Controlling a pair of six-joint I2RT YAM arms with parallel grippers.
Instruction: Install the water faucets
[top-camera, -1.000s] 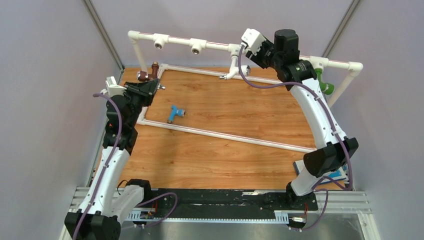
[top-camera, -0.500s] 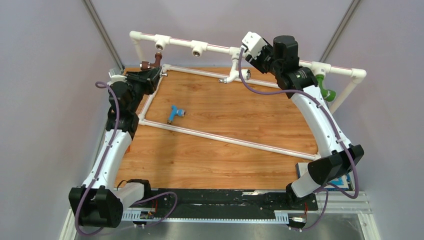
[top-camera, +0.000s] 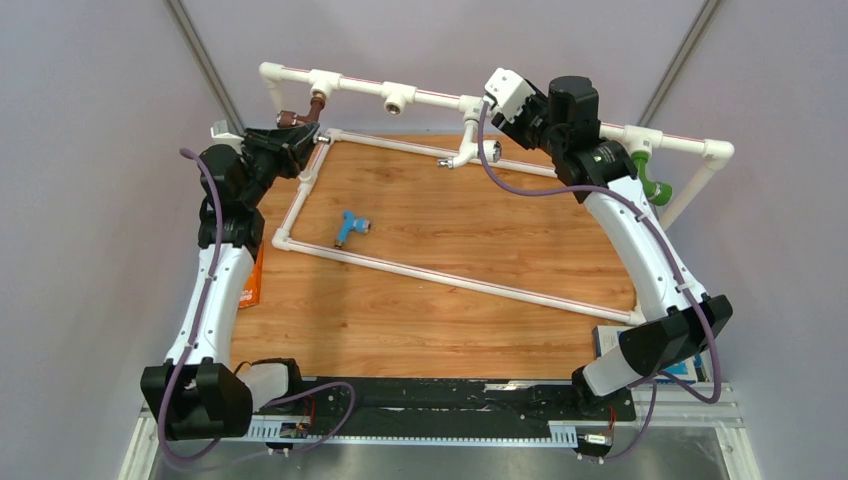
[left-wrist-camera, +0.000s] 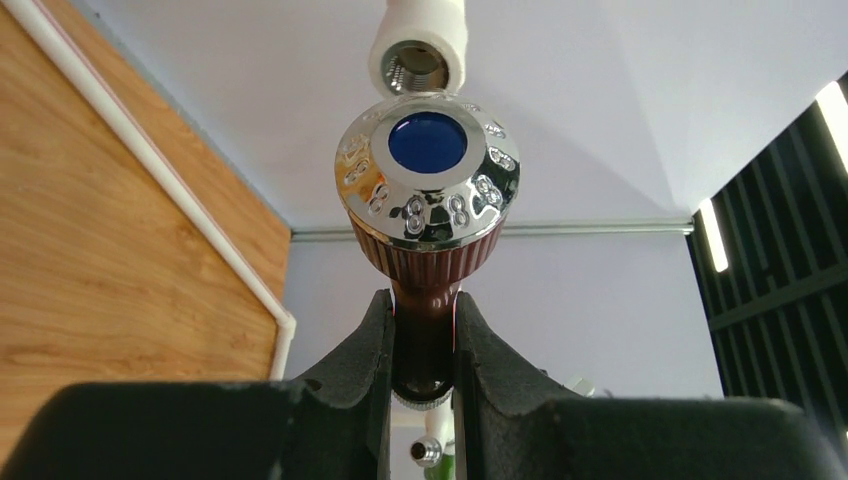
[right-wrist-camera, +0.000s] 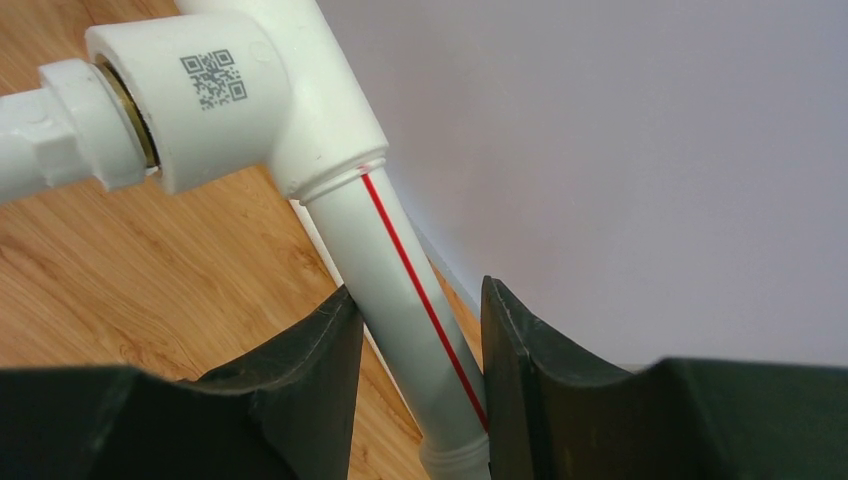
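Note:
My left gripper (top-camera: 287, 132) is shut on the dark brown faucet (top-camera: 303, 117) and holds it just below the leftmost tee socket (top-camera: 321, 84) of the white pipe frame (top-camera: 430, 97). In the left wrist view the fingers (left-wrist-camera: 368, 350) pinch the faucet's brown body (left-wrist-camera: 425, 300). Its chrome cap with a blue disc sits under the threaded socket (left-wrist-camera: 418, 55). My right gripper (top-camera: 522, 104) is shut on the frame's top rail (right-wrist-camera: 370, 230), next to a tee (right-wrist-camera: 220, 90). The white faucet (top-camera: 464, 150) and the green faucet (top-camera: 651, 176) sit in tees. The light blue faucet (top-camera: 349, 226) lies on the table.
The second tee socket (top-camera: 397, 97) holds no faucet. The frame's base pipes (top-camera: 450, 276) lie across the wooden table. An orange item (top-camera: 256, 280) sits at the left edge. A blue and white item (top-camera: 608, 343) sits by the right arm's base.
My left arm has carried the dark brown faucet away from me and up, to just under the leftmost tee socket. The right gripper has stayed on the top rail.

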